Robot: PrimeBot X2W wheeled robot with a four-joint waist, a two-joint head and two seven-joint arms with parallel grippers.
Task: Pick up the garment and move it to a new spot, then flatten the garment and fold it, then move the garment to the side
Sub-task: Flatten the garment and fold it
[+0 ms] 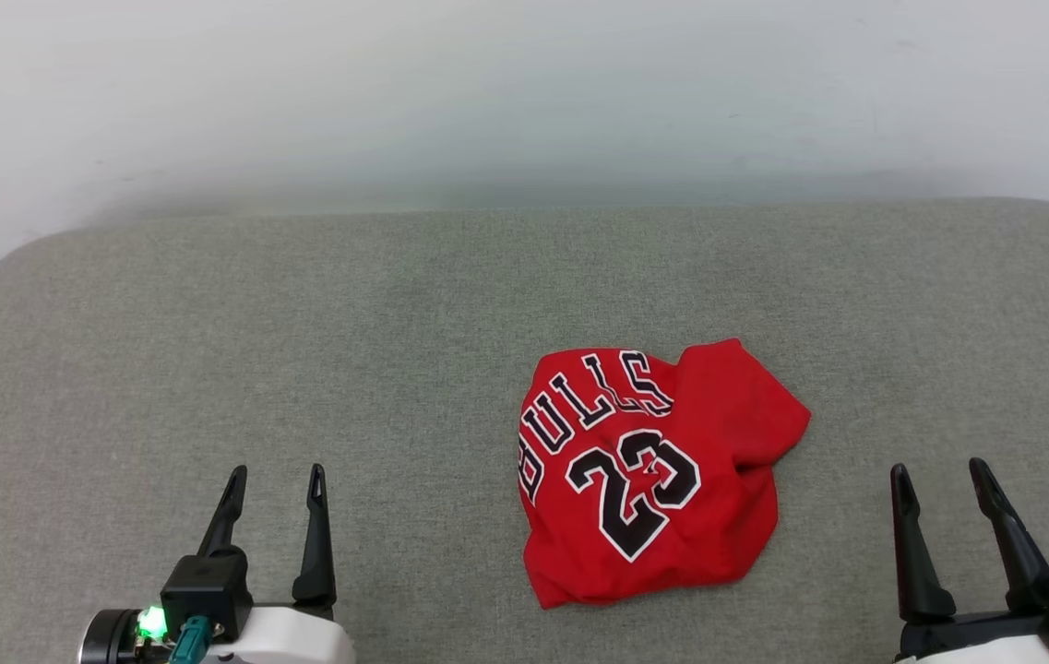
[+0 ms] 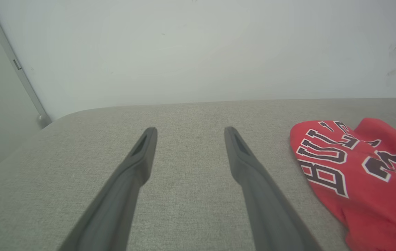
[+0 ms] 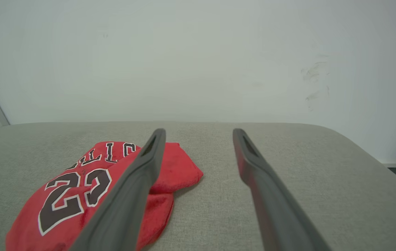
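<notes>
Garment [image 1: 653, 475] crumpled btwn open, empty grippers.

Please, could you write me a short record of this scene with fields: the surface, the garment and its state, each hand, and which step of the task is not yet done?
surface: grey padded surface, with a pale wall behind it
garment: red garment, crumpled, "BULLS" and "23" facing up
garment place: right of the middle, nearer the right hand
left hand: left hand open, holding nothing, apart from the garment
right hand: right hand open, holding nothing, apart from the garment
task state: garment not yet picked up, not flattened, not folded
</notes>
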